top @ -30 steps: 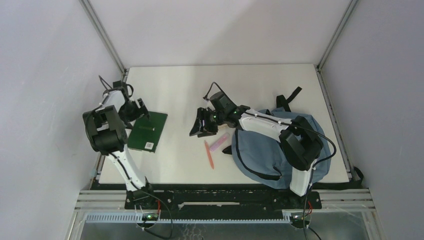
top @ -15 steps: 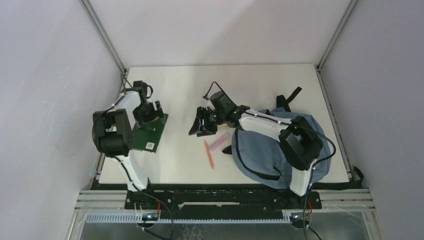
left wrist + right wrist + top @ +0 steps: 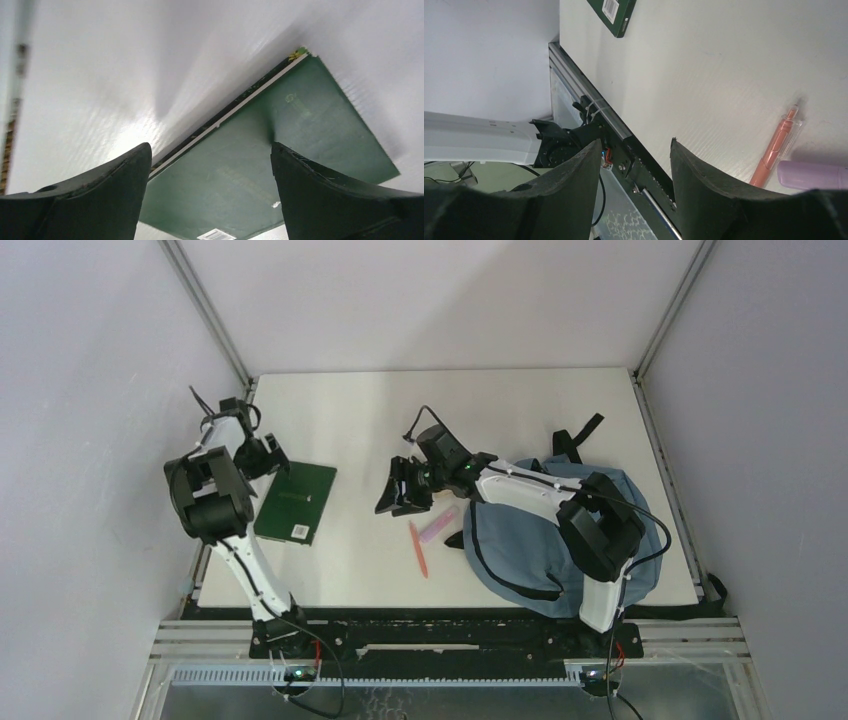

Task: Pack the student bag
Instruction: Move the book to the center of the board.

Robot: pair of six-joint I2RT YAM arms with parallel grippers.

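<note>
Your student bag lies at the near right of the surface. Beside it, the right tool hangs part-open and empty above the orange pen. Your left tool, wide and empty, has backed off the green book, which hasn't moved and remains unpacked.

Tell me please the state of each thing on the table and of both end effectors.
student bag: lying flat; open or zipped, cannot tell.
green book: closed, lying flat, not held.
orange pen: lying flat, not held.
lilac marker: lying flat beside the pen, not held.
left end effector: open, empty, near the book's edge.
right end effector: open, empty, near the pen.
</note>
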